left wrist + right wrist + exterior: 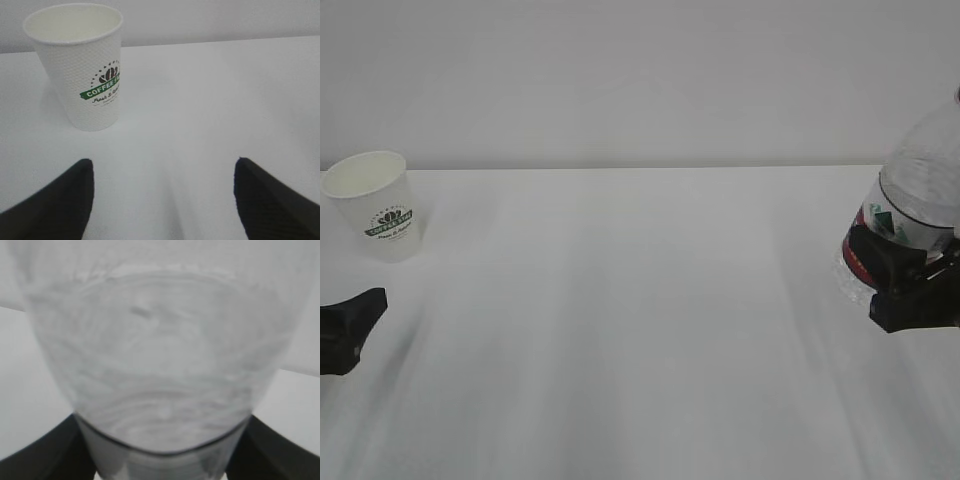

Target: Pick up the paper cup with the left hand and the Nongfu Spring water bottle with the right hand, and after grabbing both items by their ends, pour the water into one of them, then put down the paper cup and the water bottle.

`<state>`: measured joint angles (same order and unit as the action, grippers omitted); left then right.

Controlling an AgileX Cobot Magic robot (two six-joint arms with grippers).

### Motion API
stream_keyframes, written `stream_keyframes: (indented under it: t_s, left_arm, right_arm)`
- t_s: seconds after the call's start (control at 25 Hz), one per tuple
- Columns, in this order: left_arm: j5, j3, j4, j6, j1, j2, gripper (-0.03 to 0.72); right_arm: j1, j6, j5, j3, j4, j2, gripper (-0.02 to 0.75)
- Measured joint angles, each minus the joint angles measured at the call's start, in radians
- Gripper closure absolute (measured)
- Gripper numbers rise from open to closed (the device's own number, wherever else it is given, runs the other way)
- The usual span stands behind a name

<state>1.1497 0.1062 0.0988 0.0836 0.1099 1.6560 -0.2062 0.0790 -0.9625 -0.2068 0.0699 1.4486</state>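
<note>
The paper cup (375,205) stands upright at the far left of the white table, white and dimpled with a green logo. In the left wrist view the paper cup (82,65) is ahead and to the left. My left gripper (162,190) is open short of it, with only table between its black fingers (60,200). At the right edge my right gripper (905,285) is shut on the Nongfu Spring water bottle (915,195) at its red-and-white label. The clear bottle (160,355) fills the right wrist view between the jaws of that gripper (160,460). I cannot make out any water.
The white table (640,320) runs back to a plain pale wall. Nothing else stands on it between the cup and the bottle. The bottle's top is cut off by the right edge of the exterior view.
</note>
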Motion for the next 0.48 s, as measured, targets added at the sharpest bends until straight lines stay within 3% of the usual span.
stream_keyframes:
  t_s: [0.48]
  left_arm:
    - [0.0, 0.144, -0.087, -0.032, 0.0, 0.104, 0.013]
  right_arm:
    - [0.0, -0.007, 0.003, 0.0, 0.002, 0.0, 0.241]
